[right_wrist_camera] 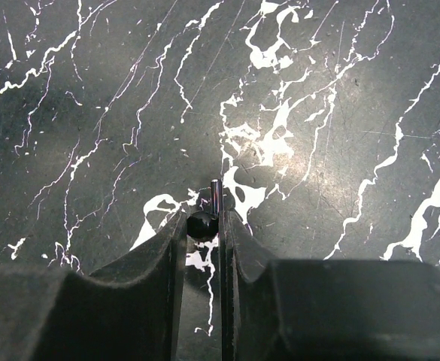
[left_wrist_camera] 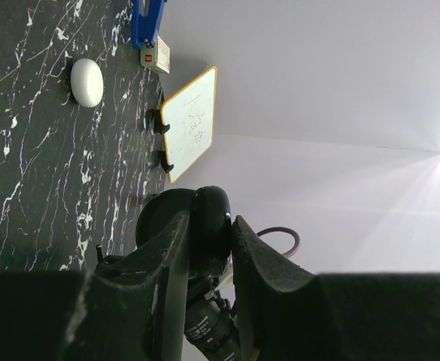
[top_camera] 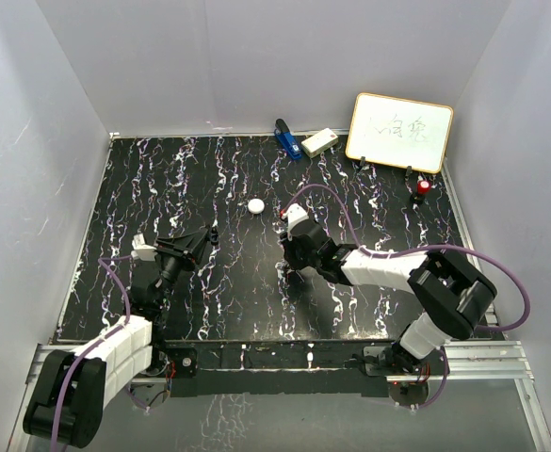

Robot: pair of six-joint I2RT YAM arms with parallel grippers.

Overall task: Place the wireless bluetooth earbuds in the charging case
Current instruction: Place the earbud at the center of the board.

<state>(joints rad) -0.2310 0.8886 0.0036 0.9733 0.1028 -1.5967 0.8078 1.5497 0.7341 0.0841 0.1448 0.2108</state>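
Insertion pending: right end effector [right_wrist_camera: 204, 219] pinches a dark stemmed earbud [right_wrist_camera: 203, 223]; left end effector [left_wrist_camera: 210, 220] grips what seems the glossy black case [left_wrist_camera: 213, 209].

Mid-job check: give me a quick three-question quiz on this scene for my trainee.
1. True or false: the right end effector is open and empty.
2. Where is the white puck? A: on open table, untouched. B: gripped by an arm. C: off the table.
3. Fill in: at the table's back edge, a ___ tool lies beside a pale box.
Key: 1 false, it is shut on a small dark stemmed piece; 2 A; 3 blue.
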